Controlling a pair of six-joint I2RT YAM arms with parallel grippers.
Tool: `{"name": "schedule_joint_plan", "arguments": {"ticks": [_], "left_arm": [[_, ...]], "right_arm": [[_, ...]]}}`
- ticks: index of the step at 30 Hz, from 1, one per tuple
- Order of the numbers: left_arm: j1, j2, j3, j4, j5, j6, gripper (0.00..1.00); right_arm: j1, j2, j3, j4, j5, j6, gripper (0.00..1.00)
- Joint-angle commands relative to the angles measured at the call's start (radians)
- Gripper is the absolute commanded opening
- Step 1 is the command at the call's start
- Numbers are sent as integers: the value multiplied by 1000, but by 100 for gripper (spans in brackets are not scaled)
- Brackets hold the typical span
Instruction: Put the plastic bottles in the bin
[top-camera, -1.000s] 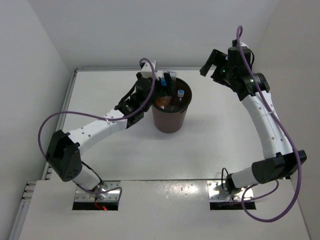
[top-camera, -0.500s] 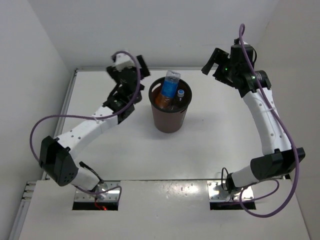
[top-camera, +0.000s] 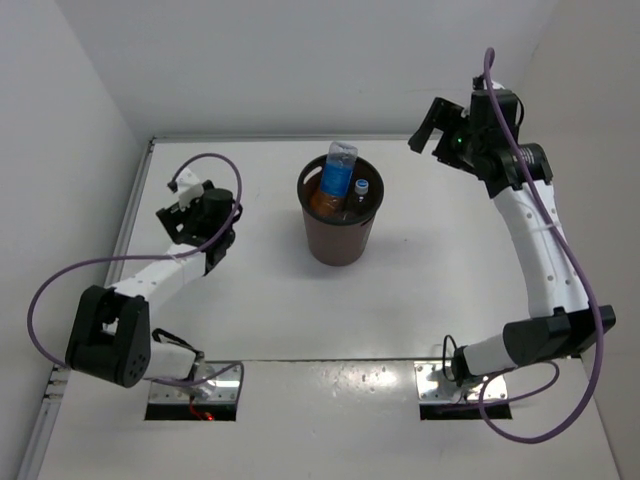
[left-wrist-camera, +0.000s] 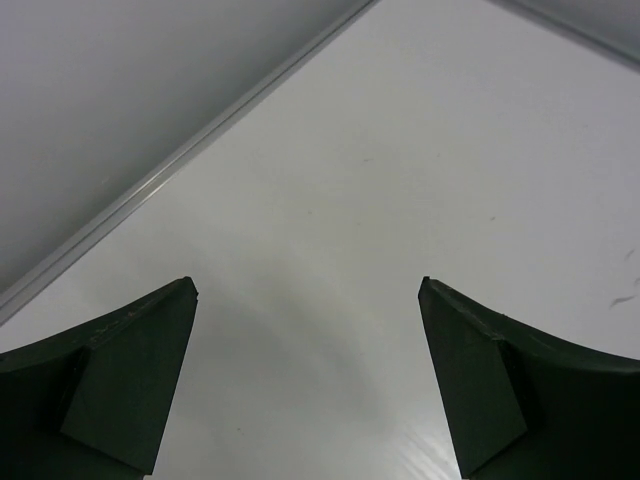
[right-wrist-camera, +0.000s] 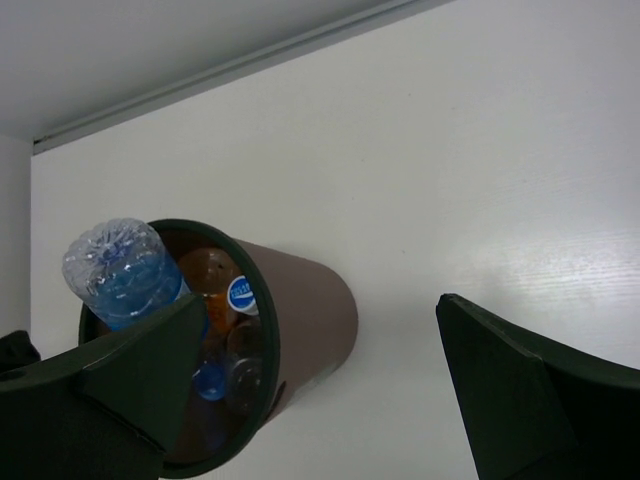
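Note:
The brown bin (top-camera: 340, 240) stands in the middle of the table with the plastic bottles inside. A clear bottle with a blue label (top-camera: 340, 168) sticks up above its rim, beside an orange bottle (top-camera: 322, 200) and a blue-and-white cap (top-camera: 361, 186). In the right wrist view the bin (right-wrist-camera: 310, 320) lies lower left, with the blue-label bottle (right-wrist-camera: 120, 270), the orange bottle (right-wrist-camera: 205, 275) and a clear bottle (right-wrist-camera: 240, 365) in it. My left gripper (top-camera: 200, 225) is open and empty over bare table left of the bin (left-wrist-camera: 307, 285). My right gripper (top-camera: 425, 125) hangs open and empty, high at the bin's back right (right-wrist-camera: 322, 300).
White walls close the table at the back and on both sides. The left table edge with its metal strip (left-wrist-camera: 190, 150) runs close by my left gripper. The arms' bases (top-camera: 195, 385) are at the near edge.
My left arm has pulled back from over the bin to the left side of the table, leaving the blue-label bottle in the bin. The right arm has hardly moved.

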Motion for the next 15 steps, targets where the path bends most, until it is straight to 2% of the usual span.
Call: {"name": "schedule_joint_plan", "arguments": {"ticks": [1,4,8,9,11,15], "left_arm": [[33,-62,-54,63,50,38,100],[42,-62,-79,63,48,107,100],[42,-71,-114,75,238,185,100],[42,-71,-114,84,238,202,100],[42,-80,-114,84,252,202,100],[42,-117,-149,72,278,109,100]], "right_arm": [[-16,5,-32,6,-35,-11,100],[-16,14,-69,6,-58,8,100],[-16,3,-116,38,-81,8,100],[-16,3,-127,38,-69,-5,100],[-16,12,-156,26,-27,-20,100],[-25,3,-254,26,73,-32,100]]}}
